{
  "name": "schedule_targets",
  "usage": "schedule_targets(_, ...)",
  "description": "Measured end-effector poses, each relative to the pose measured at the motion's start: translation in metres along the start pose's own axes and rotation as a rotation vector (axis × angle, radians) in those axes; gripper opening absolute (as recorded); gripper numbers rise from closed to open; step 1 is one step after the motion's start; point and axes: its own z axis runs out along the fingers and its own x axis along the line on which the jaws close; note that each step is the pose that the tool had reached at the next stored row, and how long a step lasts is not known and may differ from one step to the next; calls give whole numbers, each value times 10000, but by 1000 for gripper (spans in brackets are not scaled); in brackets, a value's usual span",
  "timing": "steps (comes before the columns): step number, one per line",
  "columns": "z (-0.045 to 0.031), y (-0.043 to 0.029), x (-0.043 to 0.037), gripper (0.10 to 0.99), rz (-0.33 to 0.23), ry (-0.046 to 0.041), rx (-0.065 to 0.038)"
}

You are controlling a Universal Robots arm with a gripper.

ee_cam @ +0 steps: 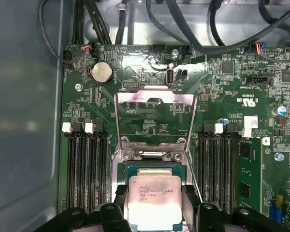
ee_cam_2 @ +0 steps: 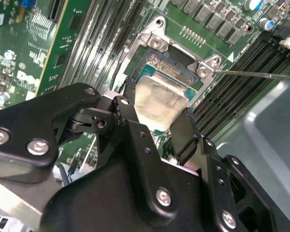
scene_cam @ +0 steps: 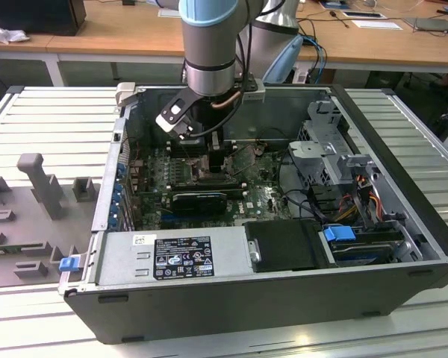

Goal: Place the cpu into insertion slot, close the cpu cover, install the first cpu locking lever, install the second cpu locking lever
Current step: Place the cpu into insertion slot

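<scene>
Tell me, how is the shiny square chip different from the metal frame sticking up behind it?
The cpu is a solid plate; the cpu cover is a thin frame with a big open window. The cpu lies face-up between the fingers at the insertion slot; the cpu cover is raised open beyond it. Both are silvery, square metal.

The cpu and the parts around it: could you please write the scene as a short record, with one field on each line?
cpu: silvery top up, between the gripper's fingers, over the insertion slot; seated or not, cannot tell
gripper: shut on the cpu, one finger on each of two opposite edges
cpu cover: open, standing up beyond the insertion slot
memory slots: long black rows on both sides of the insertion slot
computer case: lying open, arm reaching in from above
</scene>
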Motion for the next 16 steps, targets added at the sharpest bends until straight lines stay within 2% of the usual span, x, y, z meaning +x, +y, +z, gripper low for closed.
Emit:
schedule_targets(7, 108, -14, 6, 529, 208, -15, -5)
schedule_targets(16, 166, -23, 9, 529, 243, -18, -7)
